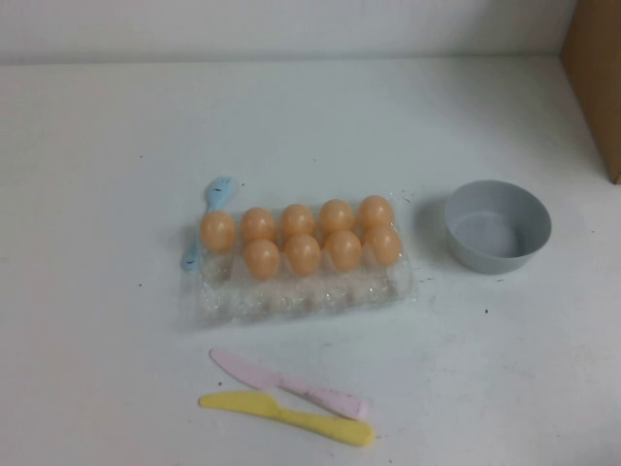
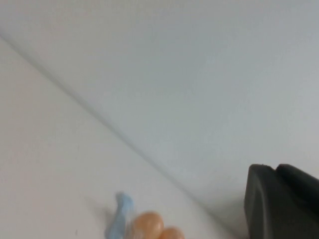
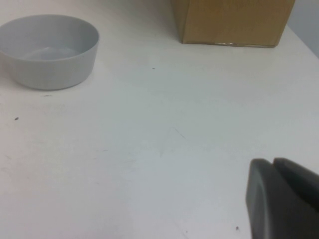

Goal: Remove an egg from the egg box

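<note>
On the table's centre sits the egg box, nine eggs aboard. Nothing started: my left gripper is clenched empty, my right gripper at three o'clock. Next: reach, open.

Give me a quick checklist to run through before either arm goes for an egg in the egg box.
1. Eggs in the egg box: nine, in the two far rows, ok.
2. Nearest egg unobstructed from above: ok.
3. Grey bowl empty, beside the box: ok.
4. Blue fork against the box's left end: not ok for a left approach.
5. Left end effector shut, away from the box: not ok, open first.
6. Right end effector over bare table near the bowl, shut: not ok.
</note>
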Available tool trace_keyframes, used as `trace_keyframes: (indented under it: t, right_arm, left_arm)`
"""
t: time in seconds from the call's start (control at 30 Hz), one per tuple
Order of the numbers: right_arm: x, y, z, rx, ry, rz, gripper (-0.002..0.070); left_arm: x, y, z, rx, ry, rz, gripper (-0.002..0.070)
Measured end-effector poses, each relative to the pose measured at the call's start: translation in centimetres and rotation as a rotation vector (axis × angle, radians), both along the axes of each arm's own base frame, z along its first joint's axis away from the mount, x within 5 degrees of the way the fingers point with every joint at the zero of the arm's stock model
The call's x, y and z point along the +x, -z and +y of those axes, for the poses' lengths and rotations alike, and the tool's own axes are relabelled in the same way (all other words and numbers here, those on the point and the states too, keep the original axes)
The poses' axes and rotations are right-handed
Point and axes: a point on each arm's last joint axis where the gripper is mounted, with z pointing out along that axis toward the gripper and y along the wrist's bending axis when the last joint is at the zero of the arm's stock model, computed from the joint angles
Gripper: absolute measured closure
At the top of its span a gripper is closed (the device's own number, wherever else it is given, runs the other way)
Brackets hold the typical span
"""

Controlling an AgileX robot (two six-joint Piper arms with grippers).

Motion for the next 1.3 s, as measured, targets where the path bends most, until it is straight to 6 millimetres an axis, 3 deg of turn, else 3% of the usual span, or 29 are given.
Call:
trace_keyframes:
  t: [0.17, 0.37, 0.57, 0.73, 1.03, 1.3]
  right_arm:
    - [0.0, 0.0, 0.0, 0.000, 0.000, 0.000, 0.0694]
    - [0.0, 0.0, 0.0, 0.000, 0.000, 0.000, 0.0694]
    - [0.0, 0.0, 0.0, 0.000, 0.000, 0.000, 0.0692]
    - [0.0, 0.0, 0.0, 0.000, 0.000, 0.000, 0.0693]
    - [0.0, 0.0, 0.0, 0.000, 0.000, 0.000, 0.0694]
    - [0.0, 0.0, 0.0, 0.000, 0.000, 0.000, 0.0694]
  left_arm:
    - [-0.1, 0.1, -1.4, 0.126, 0.152, 0.189, 0.0679]
    - [1.0, -5.5, -3.0, 0.582, 0.327, 0.303, 0.0679]
    - [5.4, -11.5, -4.4, 0.983, 0.557, 0.422, 0.0679]
    - [10.2, -14.0, -5.0, 1.162, 0.689, 0.544, 0.0679]
    - [17.0, -15.1, -7.8, 1.490, 0.726, 0.612, 0.0679]
    - [22.1, -13.2, -10.4, 1.635, 0.752, 0.642, 0.0680]
